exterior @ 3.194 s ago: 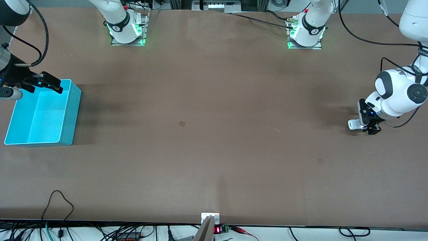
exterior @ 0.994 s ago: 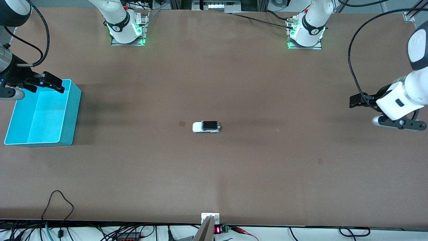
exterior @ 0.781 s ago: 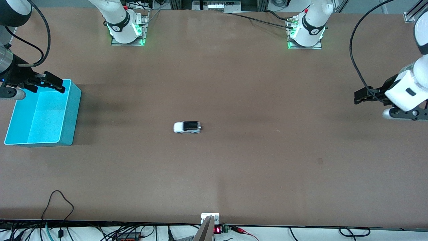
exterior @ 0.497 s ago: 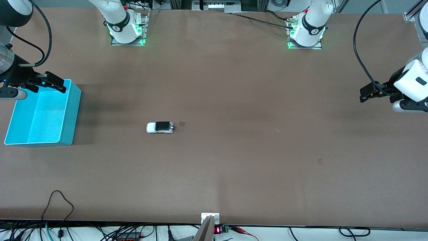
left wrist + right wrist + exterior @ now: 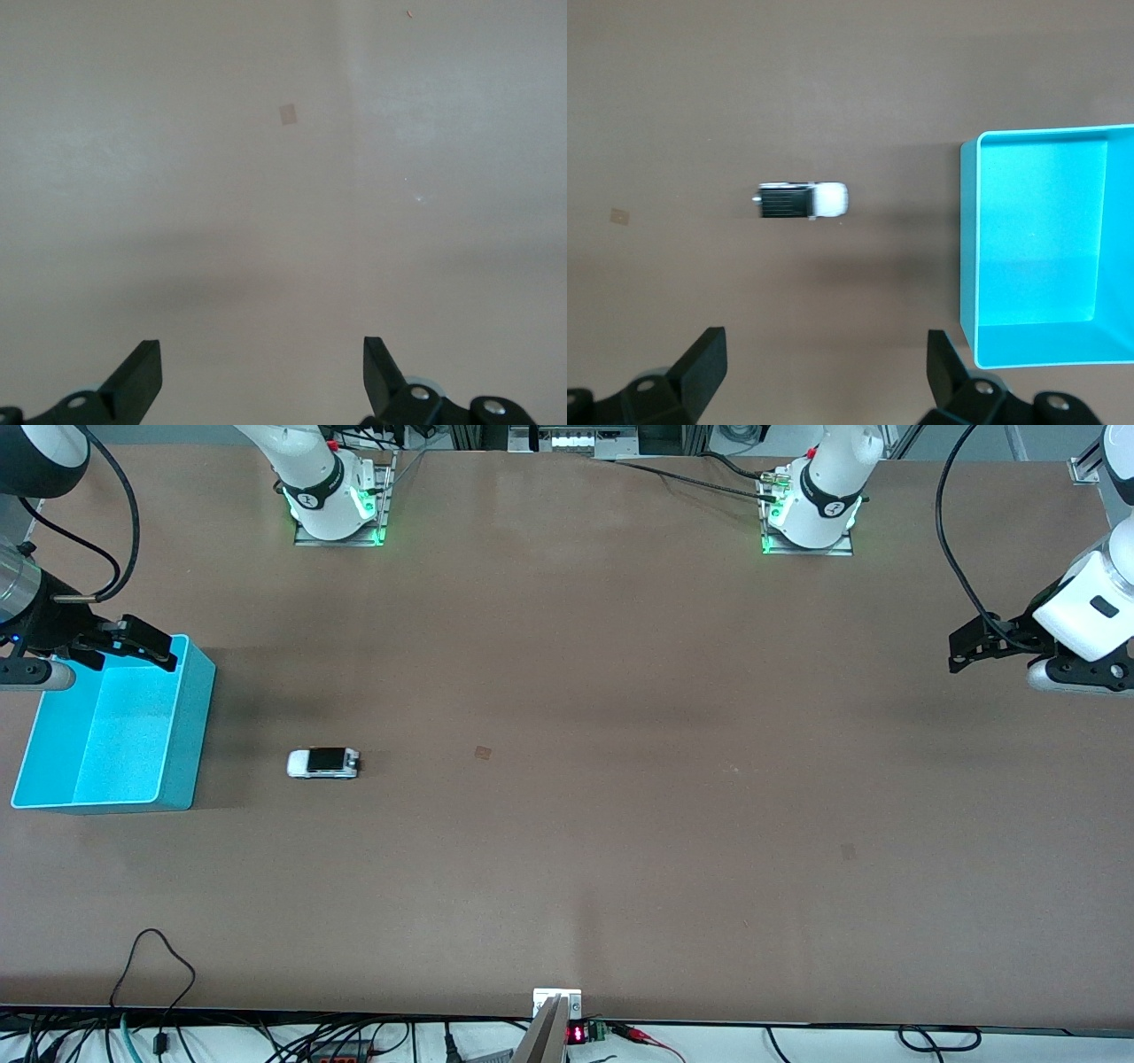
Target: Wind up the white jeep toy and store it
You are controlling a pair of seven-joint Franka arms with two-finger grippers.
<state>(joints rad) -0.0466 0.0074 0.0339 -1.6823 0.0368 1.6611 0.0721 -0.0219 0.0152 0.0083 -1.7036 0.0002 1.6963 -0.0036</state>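
The white jeep toy [image 5: 323, 763], with a black roof panel, stands on the brown table beside the turquoise bin [image 5: 186, 726], toward the right arm's end. It also shows in the right wrist view [image 5: 803, 200], near the bin [image 5: 968, 239]. My right gripper [image 5: 137, 646] is open and empty, up over the bin's rim farthest from the front camera. Its own view shows its fingers [image 5: 704, 359] spread wide. My left gripper [image 5: 974, 646] is open and empty, up over bare table at the left arm's end. Its fingers [image 5: 142, 376] are spread over bare table.
The bin holds nothing that shows. A small square mark [image 5: 483, 753] lies on the table near the middle. Cables [image 5: 159, 957] and a small device [image 5: 556, 1014] sit along the table edge nearest the front camera.
The jeep has rolled across the table from the middle toward the bin. The left gripper, which was low on the table 3.2 s ago, has risen and pulled back. The right gripper has stayed put.
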